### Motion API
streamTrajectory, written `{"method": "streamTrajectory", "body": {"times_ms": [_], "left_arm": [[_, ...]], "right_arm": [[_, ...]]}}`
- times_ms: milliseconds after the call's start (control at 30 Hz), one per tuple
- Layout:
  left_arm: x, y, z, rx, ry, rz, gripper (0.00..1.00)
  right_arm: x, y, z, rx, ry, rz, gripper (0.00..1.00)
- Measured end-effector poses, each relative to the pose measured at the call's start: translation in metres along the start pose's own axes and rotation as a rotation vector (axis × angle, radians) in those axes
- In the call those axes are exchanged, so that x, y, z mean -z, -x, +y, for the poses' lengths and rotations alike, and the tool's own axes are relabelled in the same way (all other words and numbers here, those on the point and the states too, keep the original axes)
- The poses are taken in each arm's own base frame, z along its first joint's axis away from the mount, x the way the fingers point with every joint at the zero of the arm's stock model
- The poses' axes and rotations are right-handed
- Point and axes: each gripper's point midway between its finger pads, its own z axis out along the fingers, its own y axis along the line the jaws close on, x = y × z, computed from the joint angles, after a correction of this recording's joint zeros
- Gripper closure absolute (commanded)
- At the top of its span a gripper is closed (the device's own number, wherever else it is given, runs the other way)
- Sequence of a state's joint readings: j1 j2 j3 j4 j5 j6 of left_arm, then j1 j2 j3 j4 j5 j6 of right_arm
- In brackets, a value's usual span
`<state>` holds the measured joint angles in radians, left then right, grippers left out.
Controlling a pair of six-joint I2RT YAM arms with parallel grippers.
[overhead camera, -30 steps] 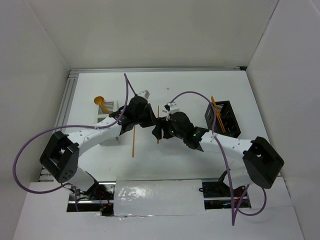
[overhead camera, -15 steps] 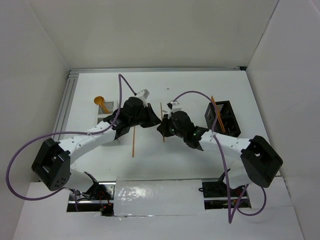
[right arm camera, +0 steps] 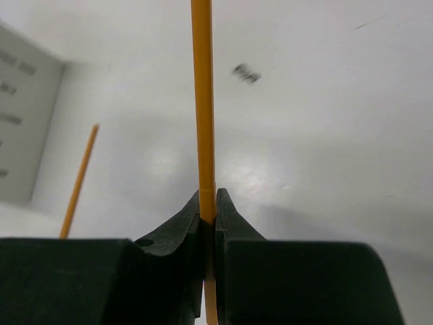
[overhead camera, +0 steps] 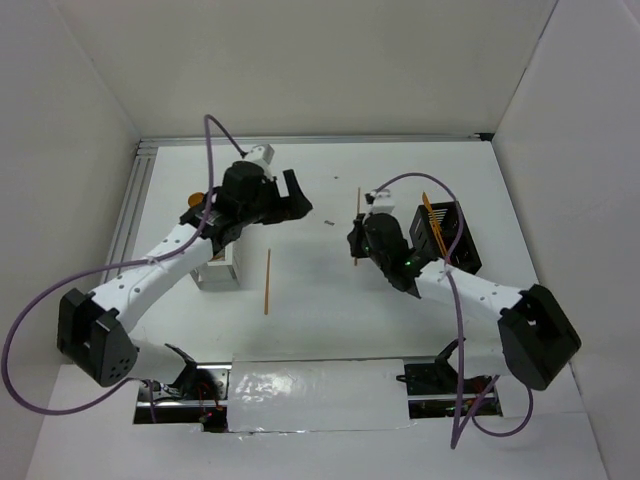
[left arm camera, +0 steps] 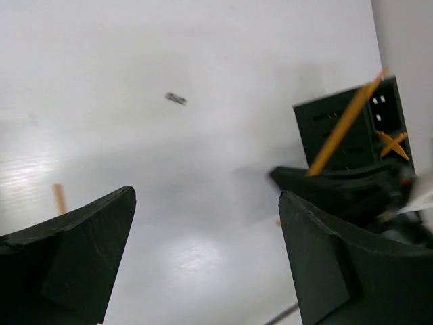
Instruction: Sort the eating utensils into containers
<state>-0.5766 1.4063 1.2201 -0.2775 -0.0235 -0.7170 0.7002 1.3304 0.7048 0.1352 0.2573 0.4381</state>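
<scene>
My right gripper (right arm camera: 208, 196) is shut on a thin orange stick (right arm camera: 203, 101), one of the eating utensils, and holds it above the table. From above, that right gripper (overhead camera: 356, 236) sits just left of the black container (overhead camera: 447, 240) with the stick (overhead camera: 357, 205) pointing away from me. Several orange utensils (overhead camera: 432, 222) lean in the black container. My left gripper (overhead camera: 290, 197) is open and empty over the far left-centre of the table. Its fingers (left arm camera: 74, 257) stand wide apart in the left wrist view. Another orange stick (overhead camera: 267, 282) lies on the table. My left arm partly hides the white container (overhead camera: 218, 270).
An orange spoon bowl (overhead camera: 197, 198) shows beside the left arm, near the white container. A small dark speck (overhead camera: 328, 221) lies on the table between the grippers. White walls enclose the table on three sides, and purple cables arch over both arms.
The two grippers were together at the table's middle with the stick between them. The left gripper has opened and drawn back to the far left. The right gripper has carried the stick rightward.
</scene>
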Motion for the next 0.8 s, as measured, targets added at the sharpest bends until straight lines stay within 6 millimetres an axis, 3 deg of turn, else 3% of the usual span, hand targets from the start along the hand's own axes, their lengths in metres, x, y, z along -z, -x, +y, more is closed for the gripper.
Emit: {"method": "streamTrajectory", "body": {"times_ms": [100,167,267,367,533,800], "left_arm": [[0.019,0.024,0.02,-0.008,0.029,-0.076,0.0],[0.03,0.027,0.035,0.002,0.046,-0.099,0.0],[0.032,0.015,0.051,0.007,0.061,-0.068,0.0],[0.028,-0.011,0.065,0.017,0.084,0.009,0.0],[0.026,-0.052,0.084,0.031,0.118,0.122,0.0],[0.026,-0.064,0.081,0.029,0.099,0.163,0.0]], "right_arm": [[0.013,0.04,-0.037,-0.016,-0.097,-0.108,0.99],[0.028,0.071,-0.059,-0.026,-0.156,-0.203,0.98],[0.055,0.111,-0.097,-0.019,-0.292,-0.336,0.99],[0.074,0.131,-0.144,-0.008,-0.481,-0.394,1.0],[0.094,0.126,-0.203,-0.004,-0.714,-0.361,1.0],[0.119,0.098,-0.239,0.007,-0.831,-0.355,0.92]]}}
